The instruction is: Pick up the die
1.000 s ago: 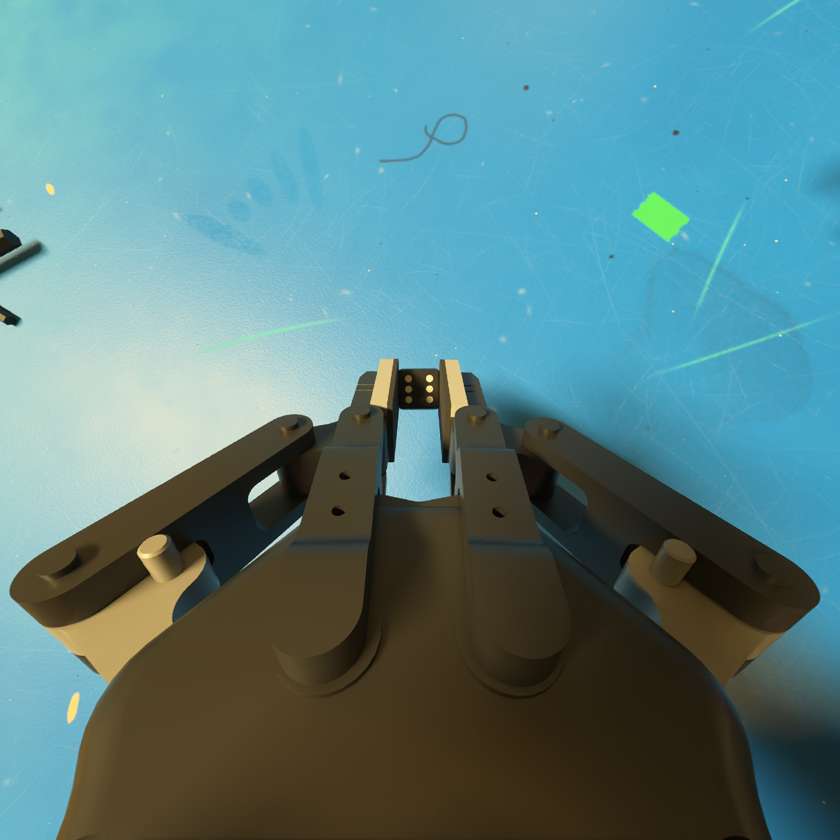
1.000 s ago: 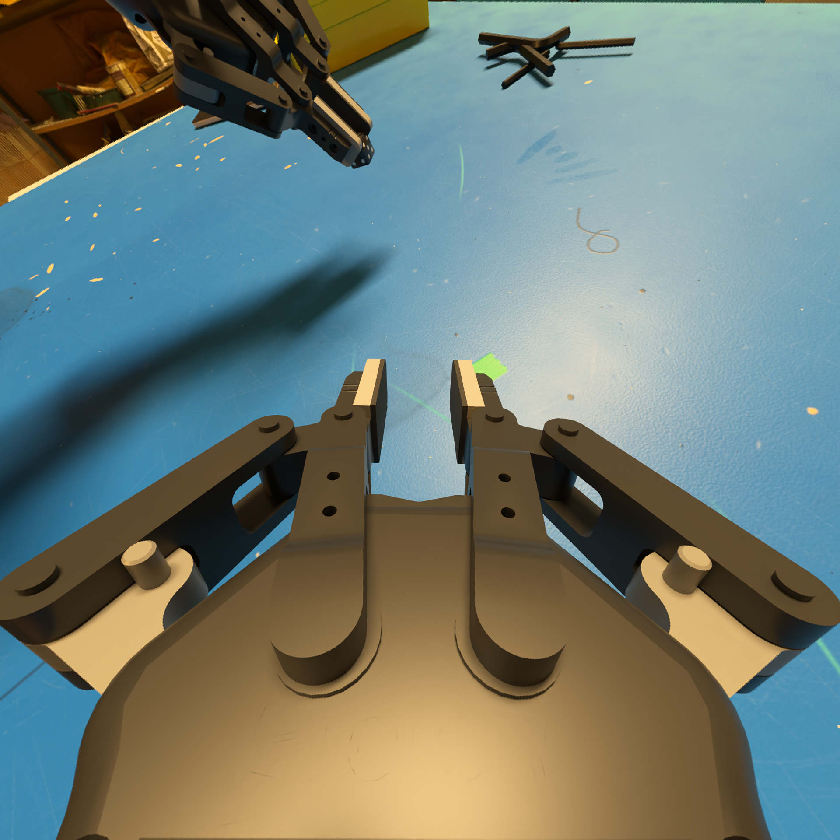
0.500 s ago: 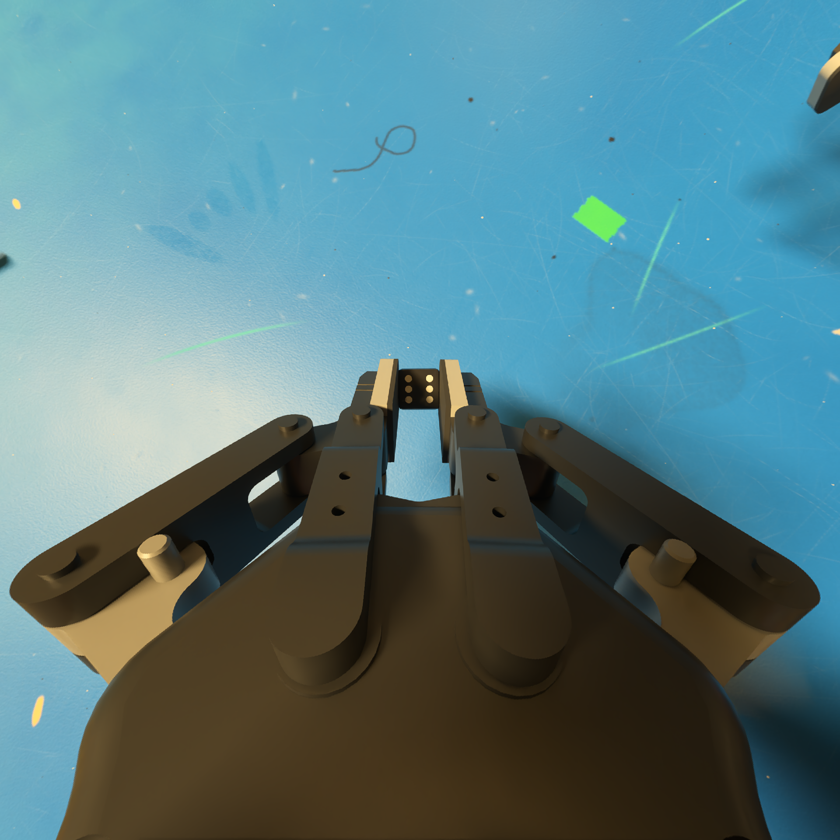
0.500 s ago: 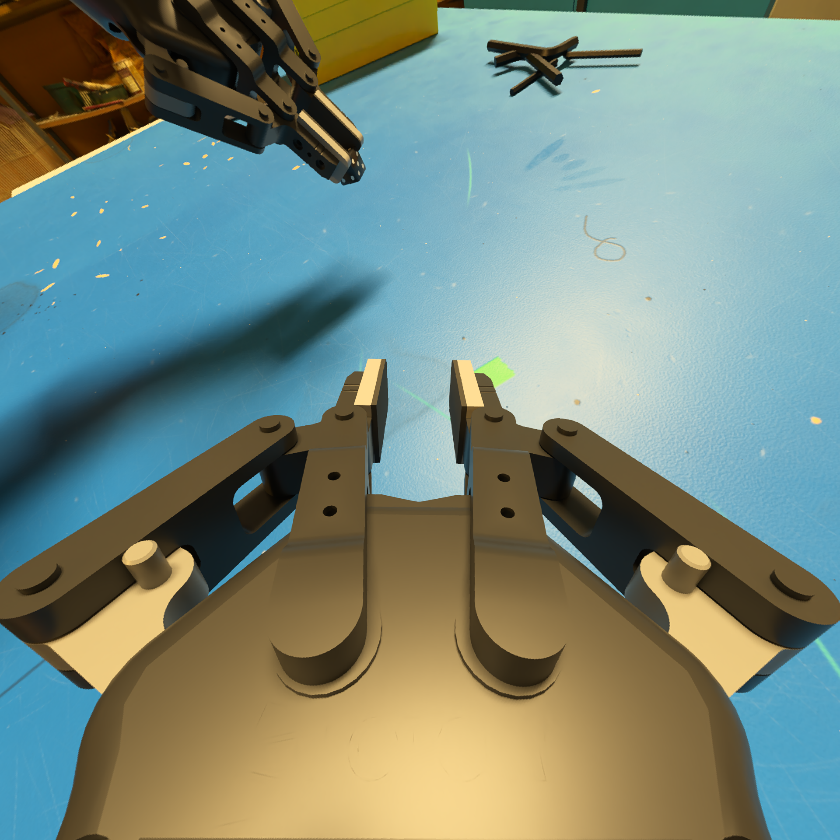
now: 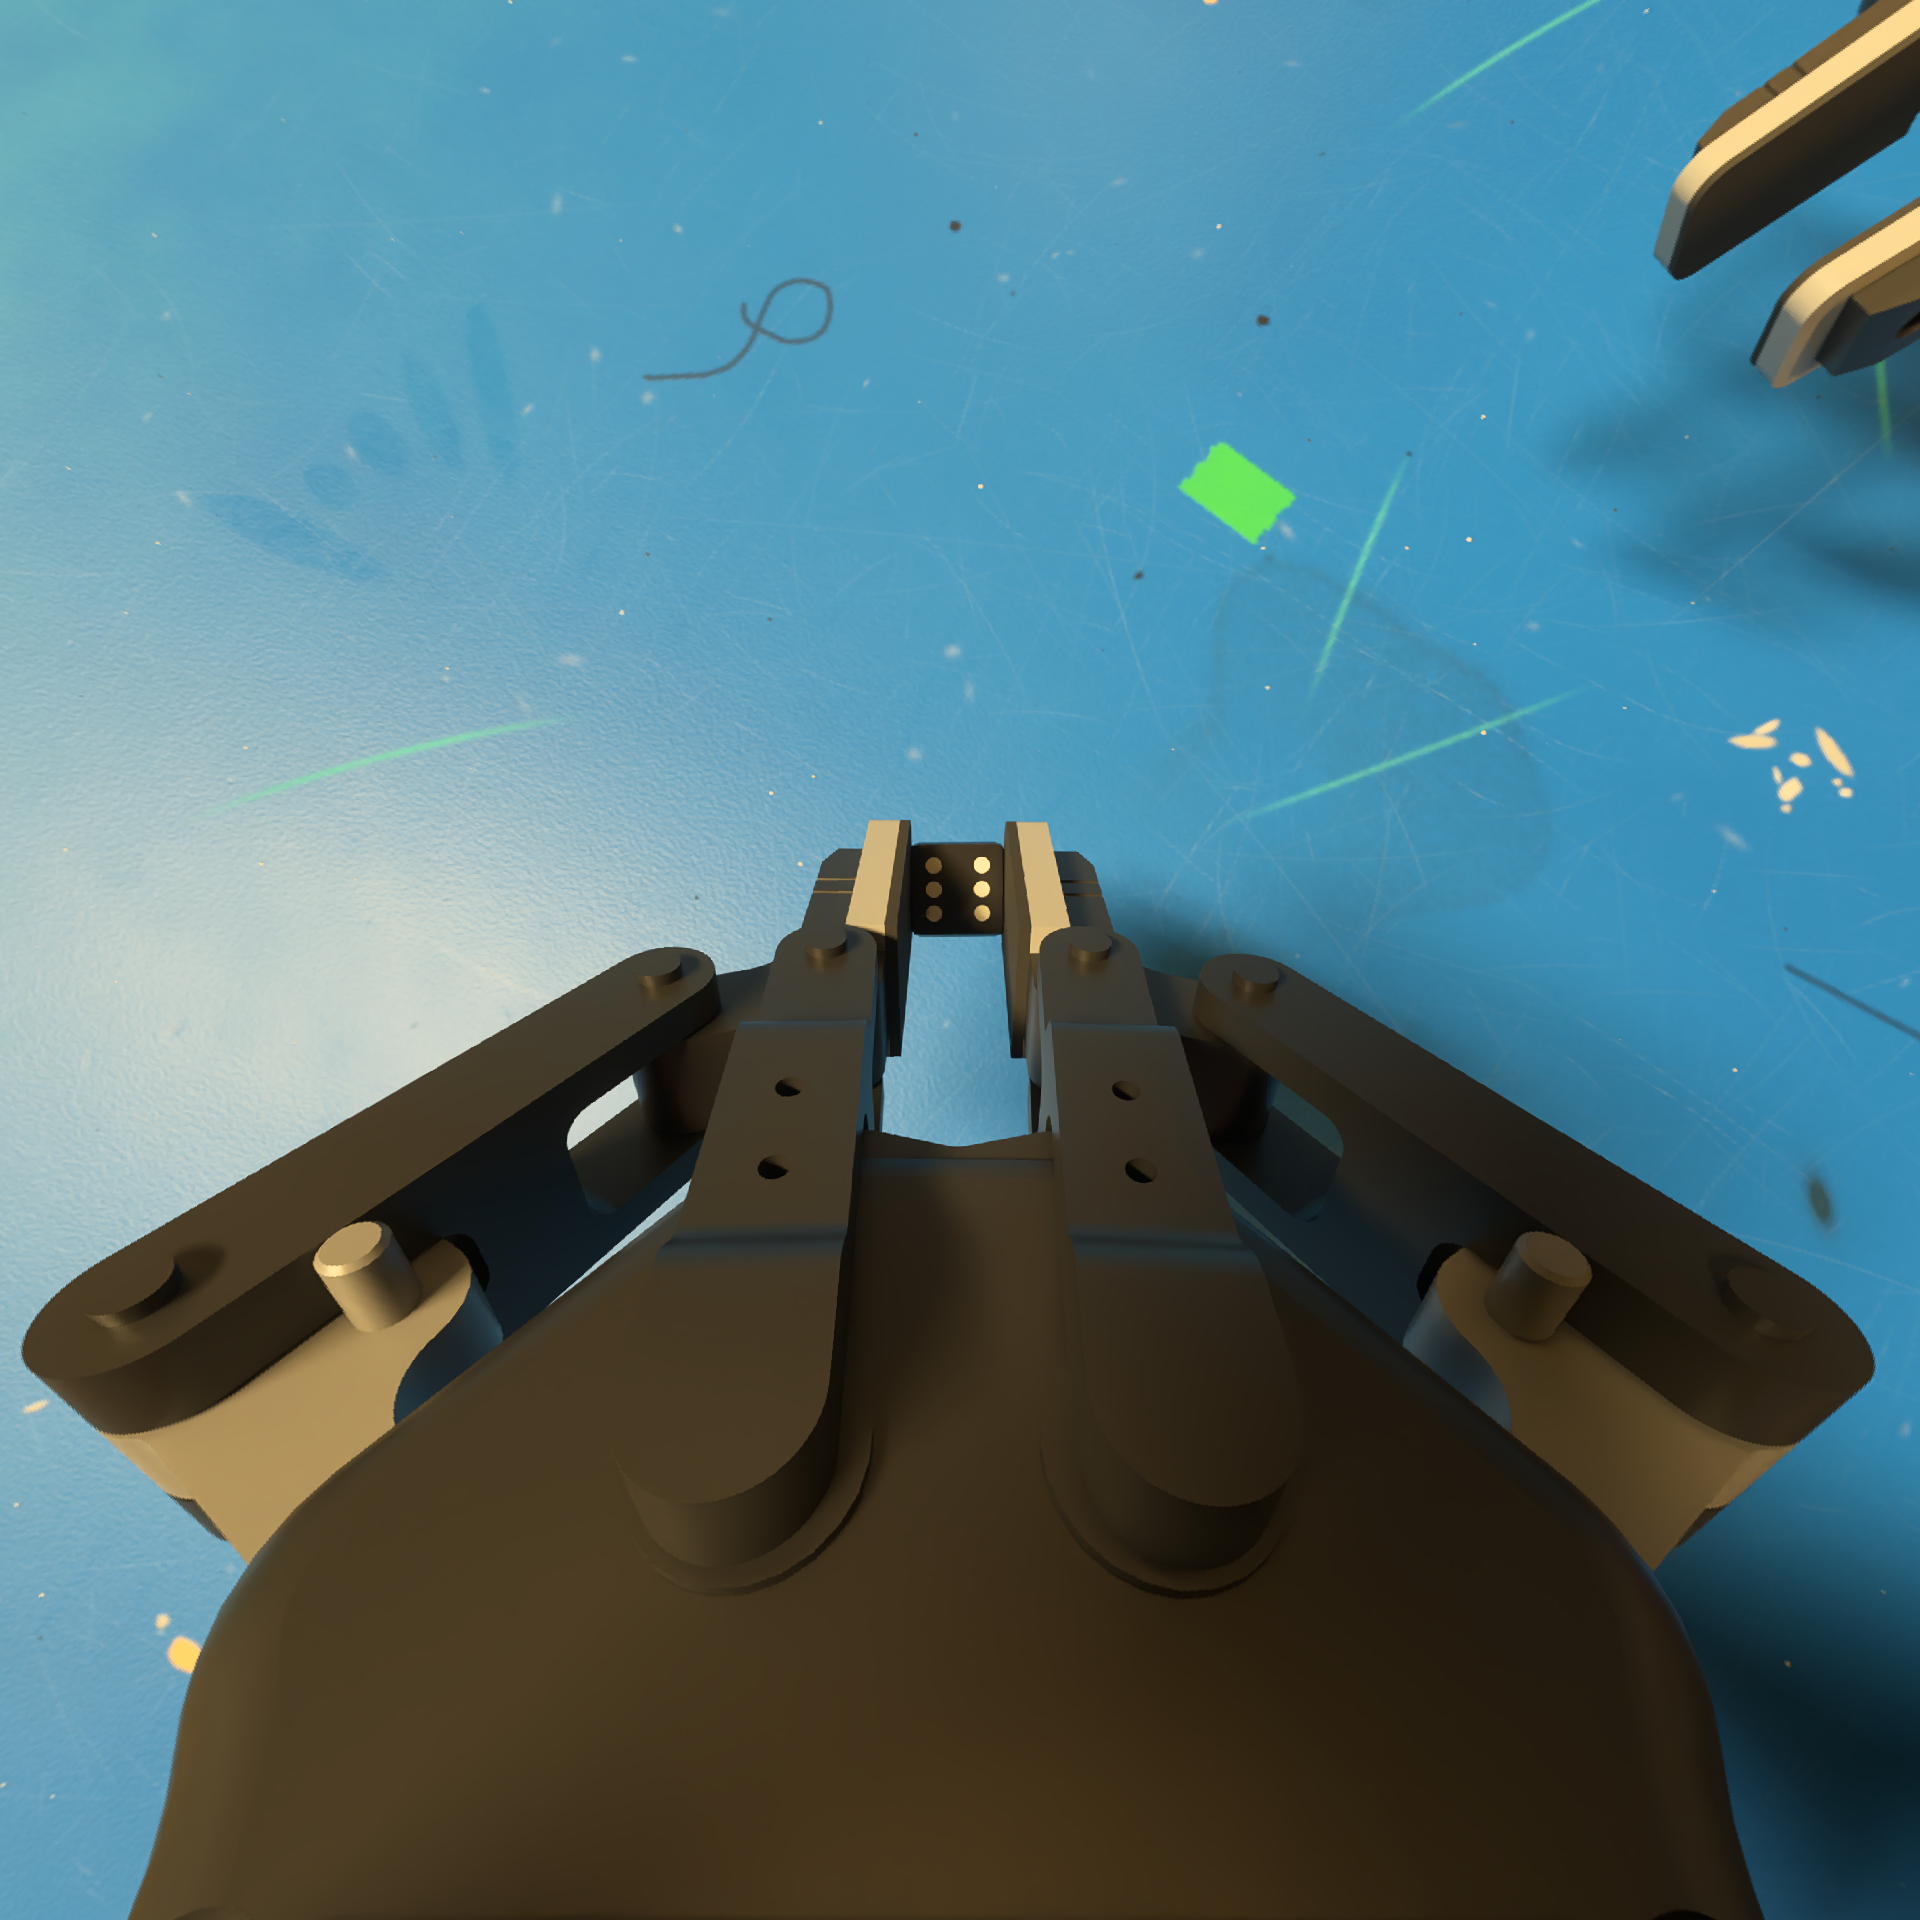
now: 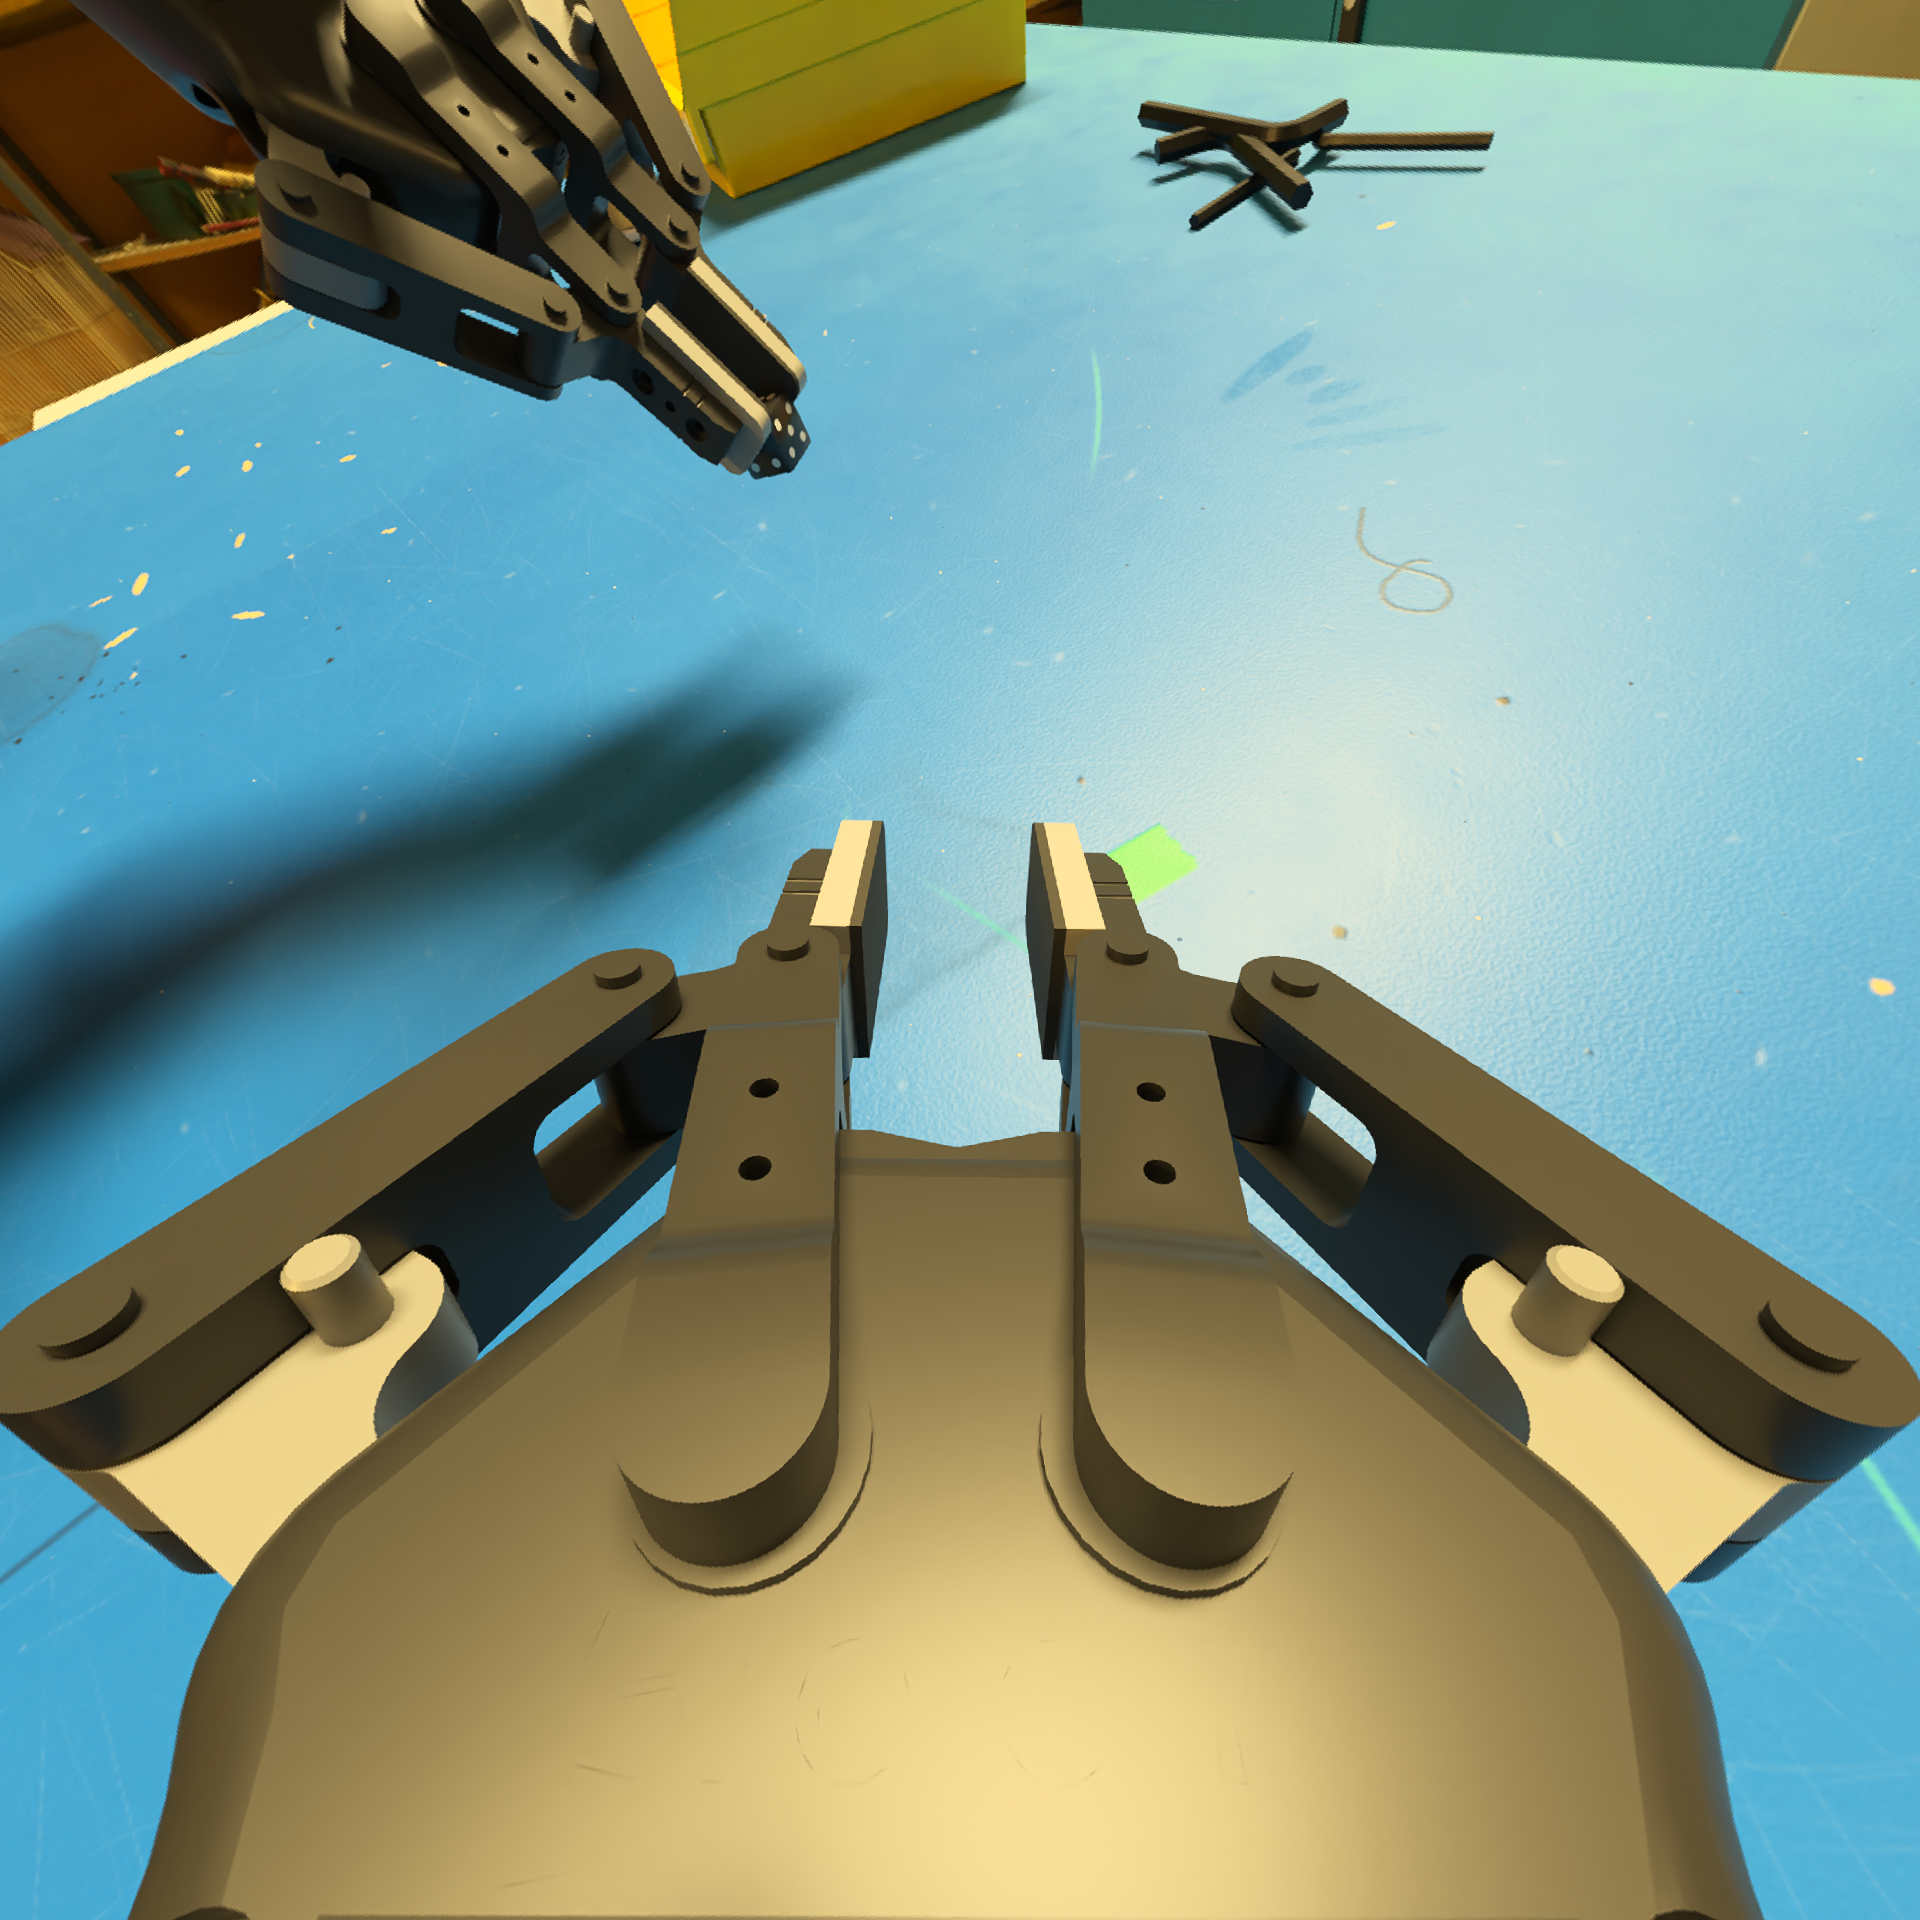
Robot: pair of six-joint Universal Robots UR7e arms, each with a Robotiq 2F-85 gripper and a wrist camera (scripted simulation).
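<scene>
Left gripper [image 5: 957, 878]: fingers clamped on small black cube die with pale pips [image 5: 957, 888], above blue worktop [image 5: 520, 623].
Right gripper [image 6: 957, 878]: fingers apart, empty.

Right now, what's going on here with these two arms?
The left tool is shut on a small black die with pale pips, pinched at the tips of its fingers. The right wrist view shows it held in the air above the blue table, casting a shadow below. The right tool is open and empty, low over the table near a green patch. A yellow box and some black sticks sit at the far end.
</scene>
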